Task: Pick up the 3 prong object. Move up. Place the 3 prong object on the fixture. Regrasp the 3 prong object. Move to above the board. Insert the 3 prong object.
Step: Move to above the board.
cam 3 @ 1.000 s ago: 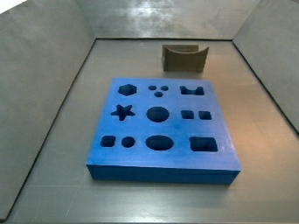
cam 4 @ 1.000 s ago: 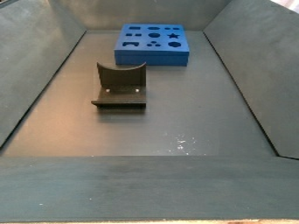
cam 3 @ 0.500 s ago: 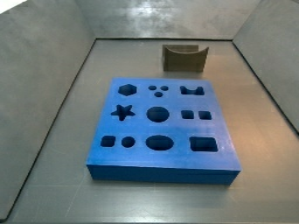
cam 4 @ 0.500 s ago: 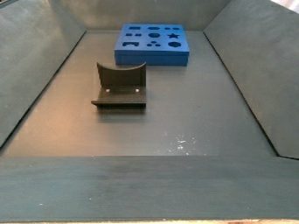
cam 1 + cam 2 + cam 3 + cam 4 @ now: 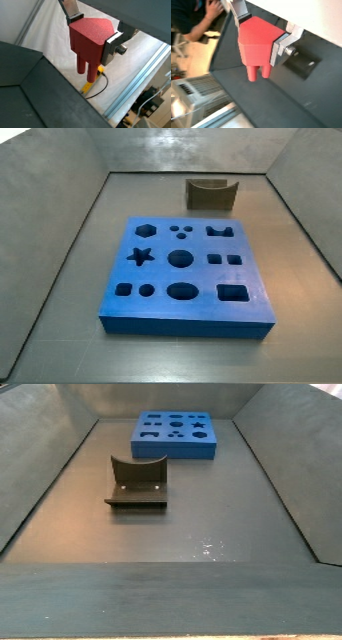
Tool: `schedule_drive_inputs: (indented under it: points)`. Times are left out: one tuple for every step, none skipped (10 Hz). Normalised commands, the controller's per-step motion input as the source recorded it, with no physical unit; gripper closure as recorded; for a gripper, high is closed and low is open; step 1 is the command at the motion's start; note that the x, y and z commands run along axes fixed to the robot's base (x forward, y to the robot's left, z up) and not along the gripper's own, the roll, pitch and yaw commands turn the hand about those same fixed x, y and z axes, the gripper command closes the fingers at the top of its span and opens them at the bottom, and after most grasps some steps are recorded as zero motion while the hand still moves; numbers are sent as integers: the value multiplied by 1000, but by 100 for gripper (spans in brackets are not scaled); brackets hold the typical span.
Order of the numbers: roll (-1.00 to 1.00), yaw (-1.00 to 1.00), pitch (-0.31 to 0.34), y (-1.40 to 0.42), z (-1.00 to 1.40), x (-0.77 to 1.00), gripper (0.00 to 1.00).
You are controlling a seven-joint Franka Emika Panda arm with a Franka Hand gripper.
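Evidently nothing has shifted inside the bin over the last second: in both side views the board (image 5: 186, 276) and the fixture (image 5: 136, 483) lie exactly where they lay before, and neither arm nor gripper enters either view. I read this as the arm being held high, well clear of the work area.

Wrist views. The gripper (image 5: 95, 31) is closed on the 3 prong object (image 5: 90, 44), its flat silver fingers (image 5: 283, 45) pressing opposite sides of the red-orange body. The piece hangs with its prongs pointing away from the wrist; two prongs are plainly visible, the third I cannot make out. Behind the piece I see the outer wall and rim of the bin, a black cable by a yellow bar (image 5: 92, 81) and, in a wrist view, a seated person (image 5: 202, 20) beyond the enclosure, so the piece appears to be carried outside or above the bin, not over the board.

Side views. The board rests flat on the floor, its cutouts all empty. The fixture stands well apart from it, beyond its far right corner in a side view, with its notch unoccupied.

Status, as I judge it: the pick is done and the lift is under way or complete; placing on the fixture is not yet begun. I would next bring the piece down over the fixture's notch.
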Motion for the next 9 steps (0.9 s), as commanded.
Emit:
schedule_drive_inputs:
  points:
    - [-1000, -61, 72, -1000, -373, -635, 100]
    - [-1000, -49, 58, -1000, -375, -667, 100]
    - [-1000, -43, 47, -1000, -389, -686, 100]
    - [-1000, -34, 35, -1000, -388, -710, 100]
    - [-1000, -25, 26, -1000, -390, -733, 100]
    - [-1000, -20, 23, -1000, -397, -747, 100]
    - [-1000, -13, 10, -1000, -402, -792, 100]
    - [-1000, -11, -2, -768, -310, -641, 100]
    - [-1000, -4, -23, -454, -186, -434, 100]
